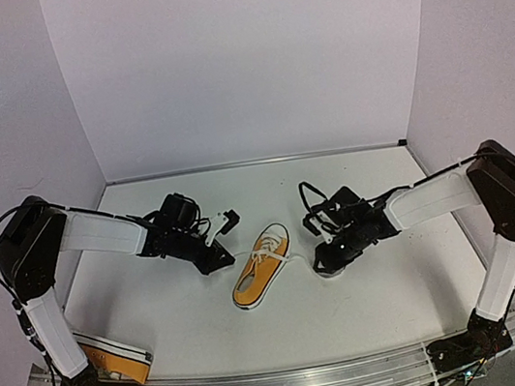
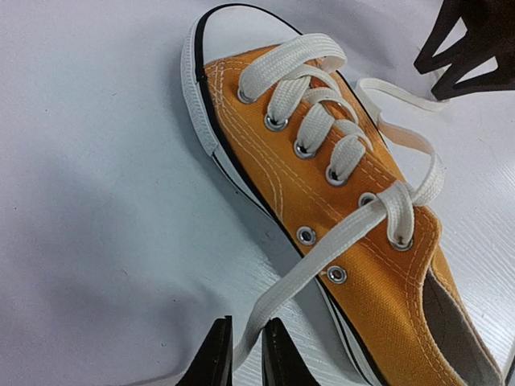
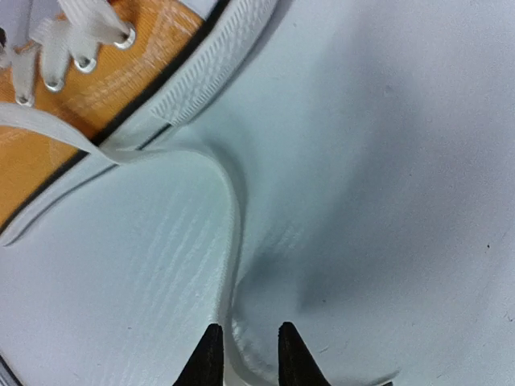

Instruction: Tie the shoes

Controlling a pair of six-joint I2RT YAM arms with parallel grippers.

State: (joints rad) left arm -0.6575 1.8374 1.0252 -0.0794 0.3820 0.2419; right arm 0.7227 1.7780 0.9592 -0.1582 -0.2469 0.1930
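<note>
Sneaker (image 1: 260, 265) lies at the middle of the desk (image 1: 376, 321). My left claw (image 2: 247, 328) is nearly closed, pinching its lace (image 2: 322, 251); my right claw (image 3: 249, 330) straddles the other lace end (image 3: 236, 233), grip unclear.

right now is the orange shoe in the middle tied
No, the orange shoe has no knot or bow; its loose lace runs straight off the top eyelet toward the left hand.
</note>
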